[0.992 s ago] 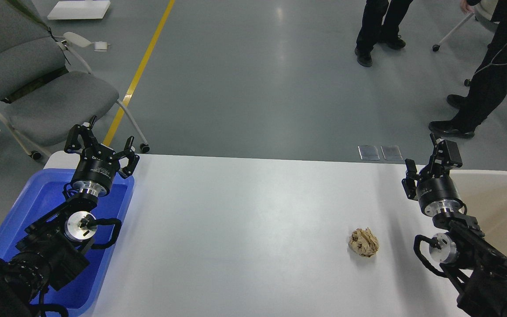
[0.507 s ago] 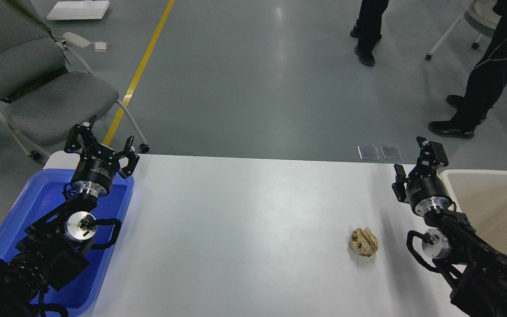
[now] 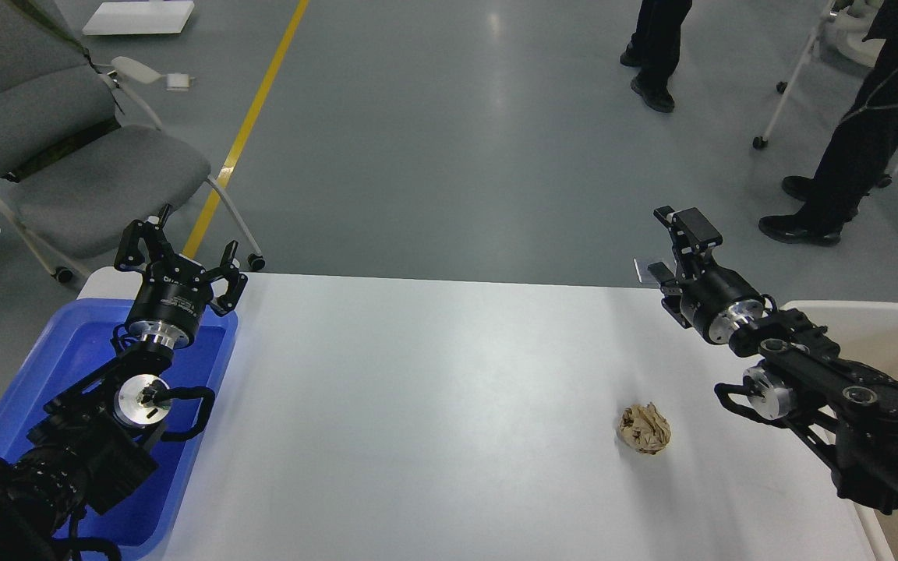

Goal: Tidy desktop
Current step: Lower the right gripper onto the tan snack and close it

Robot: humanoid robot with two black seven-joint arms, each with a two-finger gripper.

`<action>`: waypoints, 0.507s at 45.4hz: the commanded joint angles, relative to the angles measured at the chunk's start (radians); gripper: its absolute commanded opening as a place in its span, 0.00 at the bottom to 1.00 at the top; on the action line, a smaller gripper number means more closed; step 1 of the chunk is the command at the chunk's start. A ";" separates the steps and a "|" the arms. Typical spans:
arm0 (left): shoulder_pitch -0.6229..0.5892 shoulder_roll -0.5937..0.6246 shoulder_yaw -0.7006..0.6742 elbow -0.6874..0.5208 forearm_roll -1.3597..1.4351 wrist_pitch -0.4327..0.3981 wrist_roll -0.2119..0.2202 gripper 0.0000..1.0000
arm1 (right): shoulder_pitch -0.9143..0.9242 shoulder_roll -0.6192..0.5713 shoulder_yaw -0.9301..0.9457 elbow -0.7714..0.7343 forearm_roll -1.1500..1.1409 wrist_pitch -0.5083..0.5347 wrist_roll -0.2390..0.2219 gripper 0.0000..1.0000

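Observation:
The white desktop (image 3: 433,389) fills the lower middle of the head view. A crumpled brown paper ball (image 3: 645,428) lies on it toward the right. My left gripper (image 3: 178,252) is open and empty above the far corner of the blue tray (image 3: 59,351). My right gripper (image 3: 671,245) is open and empty, raised over the desktop's far right edge, well behind and above the paper ball.
A beige bin (image 3: 885,327) stands at the right edge of the desktop. A grey chair (image 3: 67,164) stands beyond the far left corner. People's legs (image 3: 846,156) and a rolling chair are on the floor at the far right.
My right arm has swung left and away from the bin, and its gripper has risen and tilted left. The left arm and the paper ball have not moved. The people have shifted.

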 commanded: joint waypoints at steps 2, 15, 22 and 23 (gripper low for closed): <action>0.000 0.000 0.000 0.001 0.000 0.000 0.000 1.00 | 0.206 -0.125 -0.347 0.122 -0.095 0.022 -0.233 1.00; 0.000 0.000 0.000 0.001 0.000 0.000 0.000 1.00 | 0.393 -0.167 -0.672 0.199 -0.414 0.027 -0.276 1.00; 0.000 0.000 0.000 0.001 0.000 0.000 0.000 1.00 | 0.461 -0.156 -0.826 0.206 -0.534 0.025 -0.276 1.00; 0.000 0.000 0.000 -0.001 0.000 0.000 0.000 1.00 | 0.465 -0.155 -0.847 0.210 -0.537 0.025 -0.273 1.00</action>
